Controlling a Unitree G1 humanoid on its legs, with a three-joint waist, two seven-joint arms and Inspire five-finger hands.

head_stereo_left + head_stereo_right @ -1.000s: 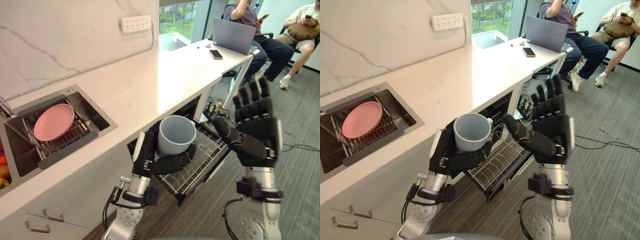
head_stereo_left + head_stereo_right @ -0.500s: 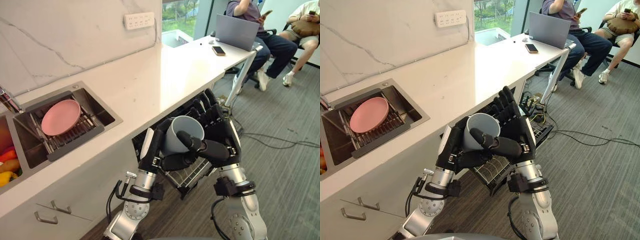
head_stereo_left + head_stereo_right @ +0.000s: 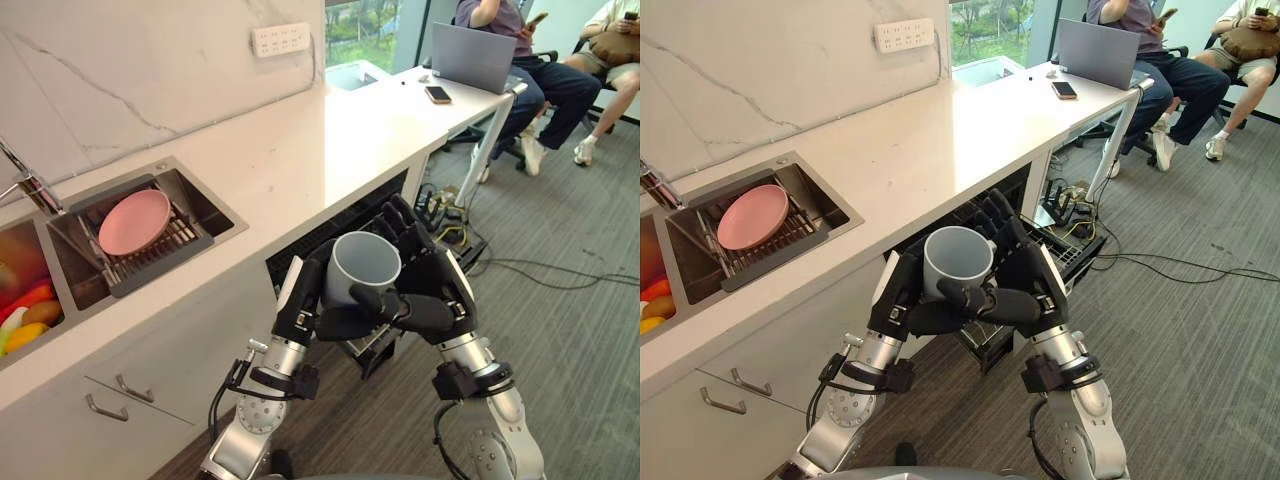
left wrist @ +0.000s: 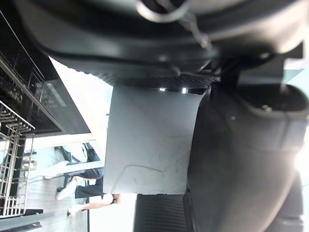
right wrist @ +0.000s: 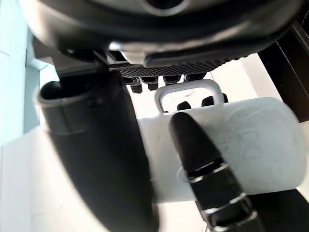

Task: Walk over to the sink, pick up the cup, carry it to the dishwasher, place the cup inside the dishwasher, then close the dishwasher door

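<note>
Sink [image 3: 197,201] holds pink plate [image 3: 134,221] | cup [image 3: 362,266] upright | left hand [image 3: 304,302] curled round it, right hand [image 3: 441,291] open beside it

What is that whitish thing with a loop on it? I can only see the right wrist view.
Observer: That's a grey cup. It's upright, mouth up, and it looks empty inside.
Operator: Is just my one hand holding it?
Observer: Yes, just the left. The left hand wraps one side and the right hand is at the other, fingers still open.
Operator: Where does it go?
Observer: The dishwasher is right behind the cup, under the white counter. It's open, with its wire rack pulled out.
</note>
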